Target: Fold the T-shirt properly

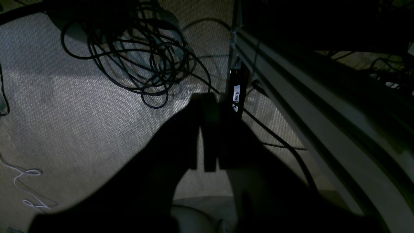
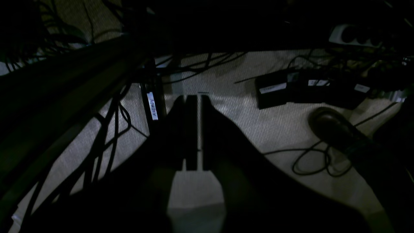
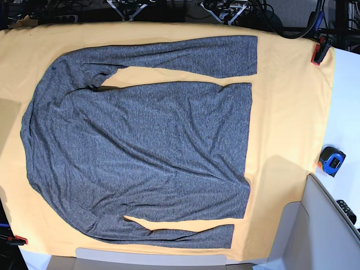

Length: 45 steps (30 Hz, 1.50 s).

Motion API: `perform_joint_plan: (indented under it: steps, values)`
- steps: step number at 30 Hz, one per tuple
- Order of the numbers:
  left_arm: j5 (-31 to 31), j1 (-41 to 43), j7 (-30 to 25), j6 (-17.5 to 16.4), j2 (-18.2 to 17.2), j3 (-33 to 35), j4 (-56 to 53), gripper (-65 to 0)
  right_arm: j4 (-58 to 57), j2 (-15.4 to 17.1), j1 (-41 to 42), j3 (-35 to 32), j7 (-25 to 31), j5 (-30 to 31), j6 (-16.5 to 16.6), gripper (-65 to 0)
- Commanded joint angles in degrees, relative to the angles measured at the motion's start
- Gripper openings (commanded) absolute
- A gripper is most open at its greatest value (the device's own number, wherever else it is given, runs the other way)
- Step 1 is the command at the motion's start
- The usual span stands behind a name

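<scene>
The T-shirt (image 3: 140,135), dark heather grey with long sleeves, lies spread flat on the yellow-orange table cloth (image 3: 292,112). Its collar end is at the left and its hem at the right. One sleeve runs along the far edge and the other along the near edge. The ends of both arms show at the top edge of the base view. In the left wrist view my left gripper (image 1: 207,98) hangs below table level over the carpet, jaws pressed together on nothing. In the right wrist view my right gripper (image 2: 193,98) hangs the same way, shut and holding nothing.
A blue tape measure (image 3: 332,160) sits on the white surface right of the cloth. Red clamps (image 3: 319,53) pin the cloth's corners. Under the table are coiled black cables (image 1: 139,61), an aluminium frame rail (image 1: 307,106), power bricks (image 2: 291,87) and a dark shoe-like shape (image 2: 336,129).
</scene>
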Motion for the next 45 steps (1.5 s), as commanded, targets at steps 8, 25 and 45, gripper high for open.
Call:
perform_joint_plan:
  steps: [8,25,45]
  values:
    - [-0.10,8.44,0.03,0.31,-1.85,0.04,13.77,-65.0,13.65,0.64,-10.02,-0.21,0.01,-0.10,-0.25,-65.0]
    - [-0.54,44.39,5.22,0.23,-9.58,0.21,65.02,-65.0,58.13,10.40,-43.60,-0.47,-0.08,-0.10,-0.25,-65.0]
    - [-27.79,60.39,19.20,-10.32,-31.21,3.46,112.40,-65.0,105.61,19.01,-60.48,0.23,-0.08,26.89,0.10,-65.0]
